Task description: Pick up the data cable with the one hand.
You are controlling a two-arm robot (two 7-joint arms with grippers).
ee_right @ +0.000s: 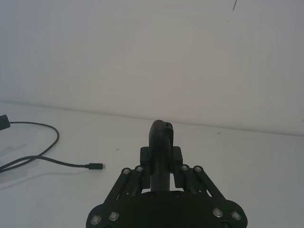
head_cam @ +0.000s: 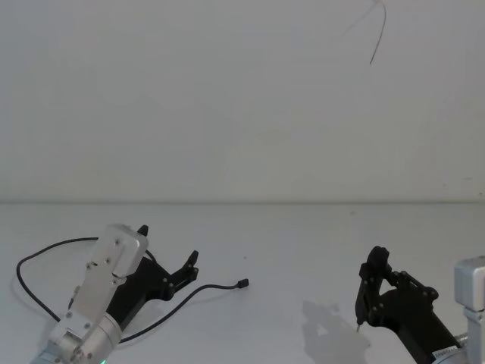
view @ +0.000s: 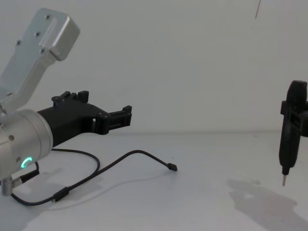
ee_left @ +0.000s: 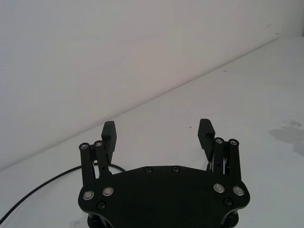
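Loosely looped thin blk data cable [head_cam: 210, 287]

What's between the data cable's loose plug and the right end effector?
Bare table, plus a shadow beside the right end effector clamping a pen tool, per head view.

A plain white wall [head_cam: 227, 98] is shown behind a white table [head_cam: 303, 235], joined along a straight horizontal edge. A thin dark curved line [head_cam: 379, 34] is seen high on the wall, at right.
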